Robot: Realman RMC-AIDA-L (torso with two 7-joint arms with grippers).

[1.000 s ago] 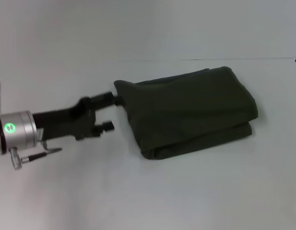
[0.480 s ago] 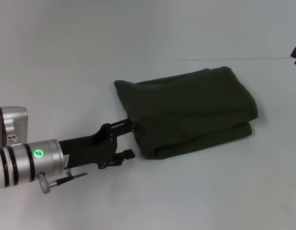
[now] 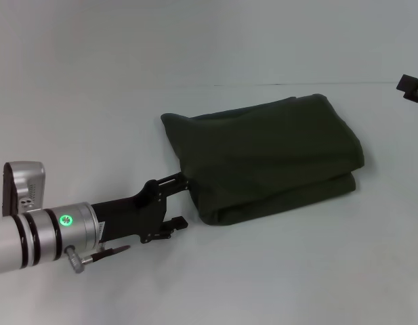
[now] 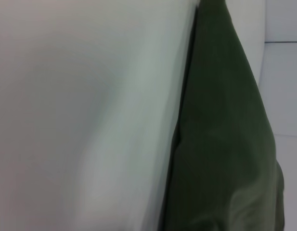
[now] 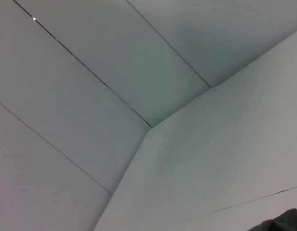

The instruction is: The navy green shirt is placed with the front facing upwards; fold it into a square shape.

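The navy green shirt (image 3: 263,156) lies folded into a rough rectangle on the white table, plain dark green side up, with no lettering or label showing. My left gripper (image 3: 182,201) is open and empty, just off the shirt's near left corner, with its upper finger close to the cloth edge. The left wrist view shows the shirt's folded edge (image 4: 220,144) beside the white table. My right gripper (image 3: 412,87) shows only as a dark tip at the far right edge, well away from the shirt. A dark green corner (image 5: 283,222) shows in the right wrist view.
The white table (image 3: 215,277) runs around the shirt to a back edge against a pale wall (image 3: 195,40). The right wrist view shows white wall panels (image 5: 114,96).
My left arm has come down beside the shirt's near left corner, still open. The right gripper tip has come a little further into view. The shirt has not moved.
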